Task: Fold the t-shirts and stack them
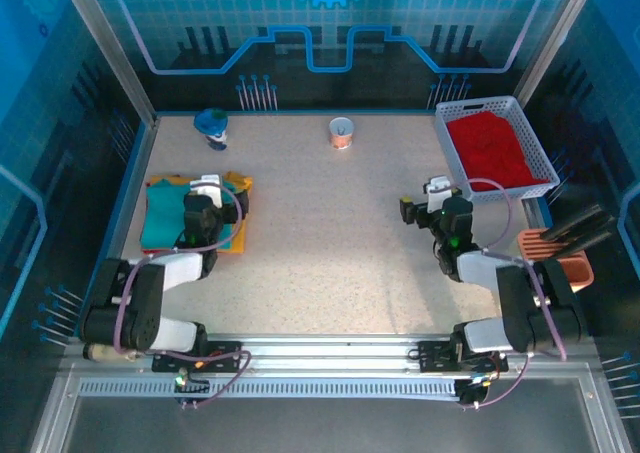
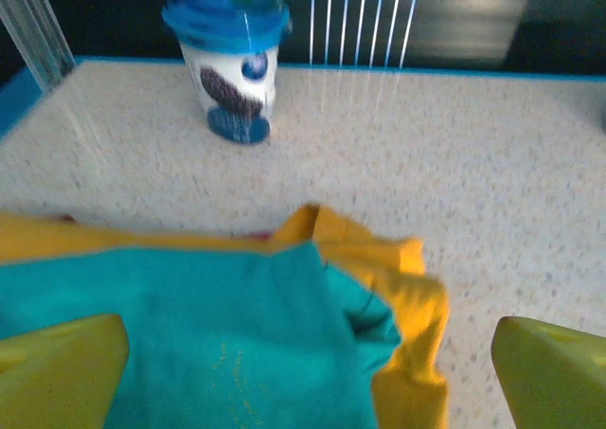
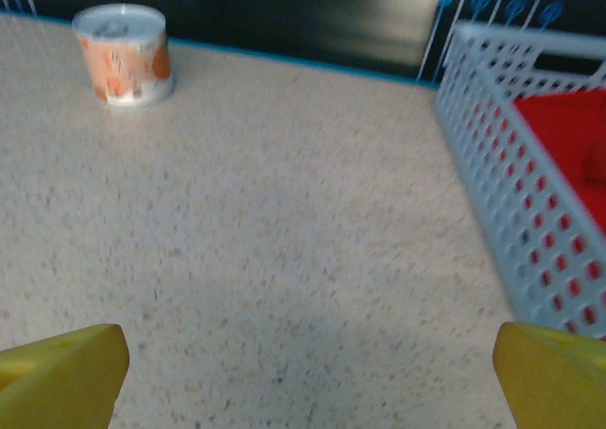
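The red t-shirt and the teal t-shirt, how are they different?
The red t-shirt sits in the white basket at the far right; the teal t-shirt lies on the table at the left. The red t-shirt looks lumpy and unfolded; the teal t-shirt is folded flat. The teal t-shirt rests on a yellow-orange t-shirt; the red t-shirt is alone in its basket. Both are soft cloth.

Left arm (image 1: 150, 293) and right arm (image 1: 520, 303), on the aluminium rail (image 1: 320, 358): black joints, white link covers, external lilac cables (image 1: 123, 318), wedge-shaped yellow-green fingers (image 2: 57, 372).
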Action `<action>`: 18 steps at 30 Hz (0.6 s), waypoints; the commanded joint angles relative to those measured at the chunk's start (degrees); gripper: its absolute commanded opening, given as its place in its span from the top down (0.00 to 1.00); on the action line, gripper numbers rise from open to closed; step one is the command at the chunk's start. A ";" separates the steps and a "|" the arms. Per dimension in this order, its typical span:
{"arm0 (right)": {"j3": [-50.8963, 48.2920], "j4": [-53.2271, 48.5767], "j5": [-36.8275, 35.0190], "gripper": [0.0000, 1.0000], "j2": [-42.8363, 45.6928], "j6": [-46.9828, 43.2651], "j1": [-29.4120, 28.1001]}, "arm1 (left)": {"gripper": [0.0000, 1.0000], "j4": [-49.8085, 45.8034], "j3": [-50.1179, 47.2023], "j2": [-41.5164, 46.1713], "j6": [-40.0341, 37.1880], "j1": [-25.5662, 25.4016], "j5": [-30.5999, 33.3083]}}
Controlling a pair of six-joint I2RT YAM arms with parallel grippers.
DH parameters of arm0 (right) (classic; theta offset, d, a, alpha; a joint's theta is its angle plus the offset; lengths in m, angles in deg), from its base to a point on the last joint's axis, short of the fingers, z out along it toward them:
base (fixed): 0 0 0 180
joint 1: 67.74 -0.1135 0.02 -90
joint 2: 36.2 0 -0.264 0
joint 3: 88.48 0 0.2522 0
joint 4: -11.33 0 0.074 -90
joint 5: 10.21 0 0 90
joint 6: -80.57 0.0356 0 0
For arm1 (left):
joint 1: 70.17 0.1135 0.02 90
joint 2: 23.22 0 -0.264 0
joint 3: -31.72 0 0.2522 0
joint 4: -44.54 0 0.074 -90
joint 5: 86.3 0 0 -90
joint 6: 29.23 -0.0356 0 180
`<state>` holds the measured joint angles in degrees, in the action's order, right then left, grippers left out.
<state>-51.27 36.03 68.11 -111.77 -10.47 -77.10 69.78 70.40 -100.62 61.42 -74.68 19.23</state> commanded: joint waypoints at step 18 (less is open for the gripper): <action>61.96 -69.74 -8.59 0.00 -17.22 26.69 7.83 | 0.18 -56.84 26.03 11.18 18.61 -6.26 -6.78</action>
<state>4.92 -21.74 60.48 -124.25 9.62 -72.14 21.98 95.61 -92.60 77.24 -80.01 16.19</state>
